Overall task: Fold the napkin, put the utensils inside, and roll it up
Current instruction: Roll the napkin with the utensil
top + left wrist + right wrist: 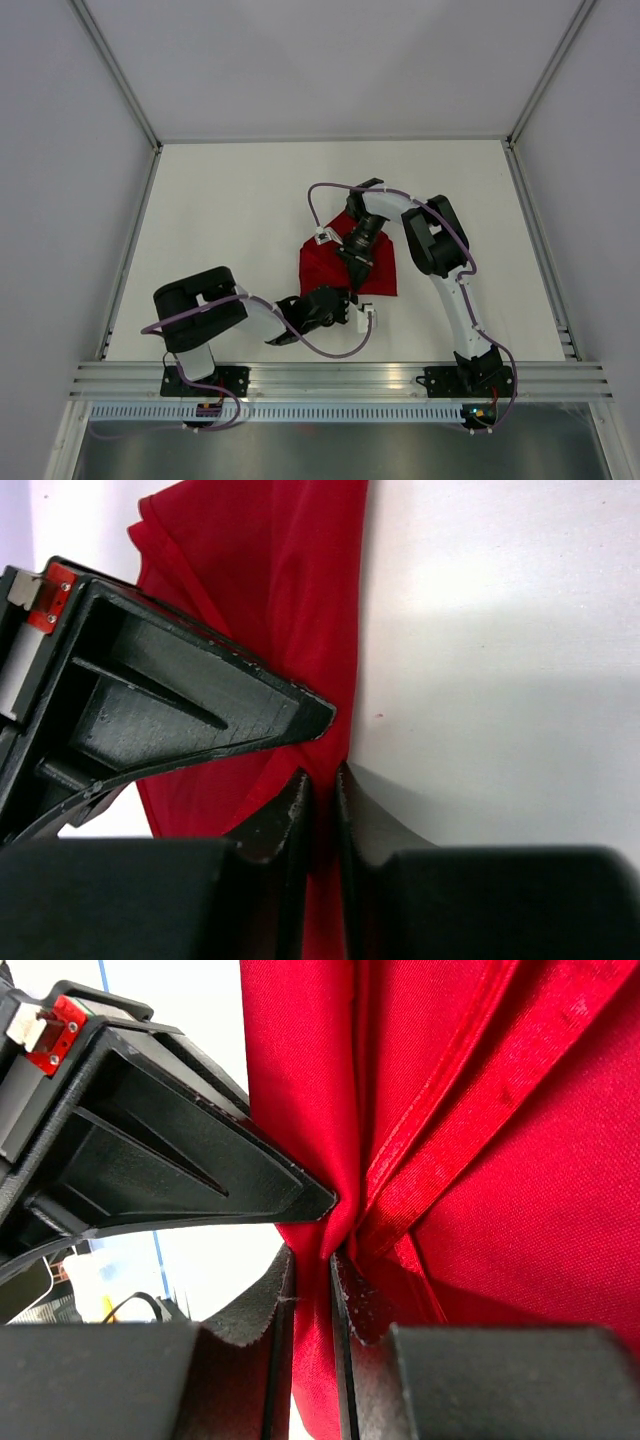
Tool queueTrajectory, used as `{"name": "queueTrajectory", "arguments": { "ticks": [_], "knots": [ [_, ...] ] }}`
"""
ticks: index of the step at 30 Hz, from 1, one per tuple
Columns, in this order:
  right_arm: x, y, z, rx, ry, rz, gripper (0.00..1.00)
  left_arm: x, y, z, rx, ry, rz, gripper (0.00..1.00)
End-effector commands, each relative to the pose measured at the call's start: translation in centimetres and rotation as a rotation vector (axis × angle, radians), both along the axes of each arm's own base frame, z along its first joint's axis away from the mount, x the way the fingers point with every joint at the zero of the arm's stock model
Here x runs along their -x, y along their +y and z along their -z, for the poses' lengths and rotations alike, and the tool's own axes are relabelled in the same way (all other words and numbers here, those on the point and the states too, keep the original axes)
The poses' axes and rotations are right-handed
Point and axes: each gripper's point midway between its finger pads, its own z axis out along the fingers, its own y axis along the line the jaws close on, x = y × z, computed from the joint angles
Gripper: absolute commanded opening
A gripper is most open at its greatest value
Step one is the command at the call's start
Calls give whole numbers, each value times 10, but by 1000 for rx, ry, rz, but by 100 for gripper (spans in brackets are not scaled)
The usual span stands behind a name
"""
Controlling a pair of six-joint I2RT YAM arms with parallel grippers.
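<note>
On the bench (230,220), left end effector (322,790) and right end effector (310,1260) clamp the napkin (320,265); uneven pulling risks bunching.

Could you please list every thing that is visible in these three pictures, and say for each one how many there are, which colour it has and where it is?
napkin: one, deep red, bunched in the middle of the table
table: one, white, under the napkin and the arms
walls: three, pale grey, at the left, right and far sides of the table
rail: one, silver metal, along the near edge of the table
cables: two, purple, one along each arm
left arm: one, black and white, reaching from the near left to the napkin
right arm: one, black and white, reaching from the near right to the napkin
left gripper: one, black, shut on the napkin's edge
right gripper: one, black, shut on a fold of the napkin
</note>
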Motion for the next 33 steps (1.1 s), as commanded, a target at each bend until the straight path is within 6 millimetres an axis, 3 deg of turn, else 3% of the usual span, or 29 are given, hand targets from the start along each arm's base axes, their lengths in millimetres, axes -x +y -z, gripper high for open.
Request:
{"name": "queueTrajectory", "arguments": {
  "ticks": [1, 5, 9, 11, 15, 17, 18, 21, 27, 28, 30, 31, 33],
  "knots": [
    [-19, -5, 40, 9, -121, -79, 8, 12, 3, 27, -99, 107, 70, 17],
    [-20, -4, 40, 10, -127, -72, 10, 23, 1, 33, -116, 200, 102, 5],
    [-24, 1, 29, -3, -156, -34, 41, 32, -2, 34, -117, 304, 118, 2],
    [-28, 6, 22, -19, -175, -4, 50, 37, -1, 35, -118, 356, 126, 2],
    [-49, 17, -15, -52, -252, 101, 58, 40, -5, 30, -94, 438, 115, 2],
    [-68, 19, -23, -58, -317, 164, 59, 41, -7, 26, -75, 472, 121, 2],
    [-76, 20, -37, -66, -357, 201, 60, 40, -6, 24, -67, 489, 108, 2],
    [-118, 19, -59, -85, -480, 378, 63, 40, -5, 18, -35, 523, 99, 2],
    [-182, -21, -98, -116, -567, 743, 64, 39, -5, 10, 4, 593, 74, 2],
    [-194, -41, -104, -120, -569, 811, 64, 40, -3, 12, -5, 613, 68, 2],
    [-202, -56, -126, -172, -589, 867, 64, 42, -4, 10, 15, 681, 60, 2],
    [-205, -74, -129, -174, -592, 906, 64, 43, -5, 9, 22, 710, 60, 2],
    [-200, -88, -147, -221, -631, 918, 64, 44, -5, 4, 57, 811, 58, 2]
  ]
}}
